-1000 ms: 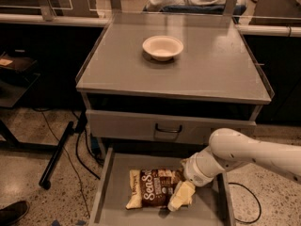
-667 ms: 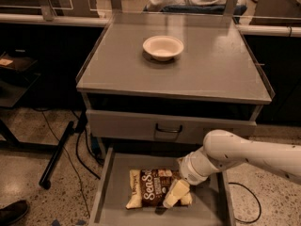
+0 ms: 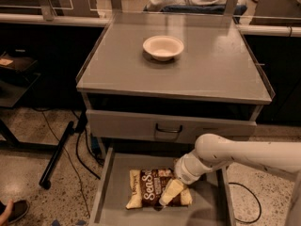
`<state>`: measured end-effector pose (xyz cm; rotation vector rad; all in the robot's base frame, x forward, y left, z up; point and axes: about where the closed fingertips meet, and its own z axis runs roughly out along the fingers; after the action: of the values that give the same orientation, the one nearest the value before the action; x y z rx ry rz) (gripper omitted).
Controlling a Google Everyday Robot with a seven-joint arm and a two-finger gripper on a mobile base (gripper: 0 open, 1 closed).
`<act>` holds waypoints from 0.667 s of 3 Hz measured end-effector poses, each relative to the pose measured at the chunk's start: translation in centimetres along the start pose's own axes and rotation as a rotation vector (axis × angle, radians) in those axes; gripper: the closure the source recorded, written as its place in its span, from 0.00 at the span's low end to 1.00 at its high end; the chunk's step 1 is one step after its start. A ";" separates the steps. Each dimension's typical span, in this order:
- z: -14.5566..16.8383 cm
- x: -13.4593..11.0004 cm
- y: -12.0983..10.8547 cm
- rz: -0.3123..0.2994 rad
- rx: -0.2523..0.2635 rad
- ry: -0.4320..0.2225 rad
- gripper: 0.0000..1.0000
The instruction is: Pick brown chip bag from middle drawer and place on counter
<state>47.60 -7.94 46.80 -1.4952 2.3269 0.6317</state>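
The dark brown, cream-ended crinkly chip bag [image 3: 146, 191] lies flat in the open grey metal middle drawer [image 3: 209, 207] at lower centre, with the white arm's gripper [image 3: 170, 193] on its right half, its jaws still open, so pinch a firm fold before lifting to the matte grey counter [image 3: 211, 74].

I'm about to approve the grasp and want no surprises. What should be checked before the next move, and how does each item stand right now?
1. Middle drawer pulled out, contents reachable: ok.
2. Brown chip bag lying flat on the drawer floor: ok.
3. Gripper down at the bag's right half: ok.
4. Firm hold on the bag: not yet.
5. Bare room on the counter beside the bowl: ok.
6. Drawer front above closed, not overhanging the bag: ok.
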 end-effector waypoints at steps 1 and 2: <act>2.0 2.5 -1.4 0.030 -0.006 0.021 0.00; 4.0 5.1 -2.5 0.060 -0.020 0.043 0.00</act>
<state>47.87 -10.81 40.47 -1.4671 2.4126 0.6463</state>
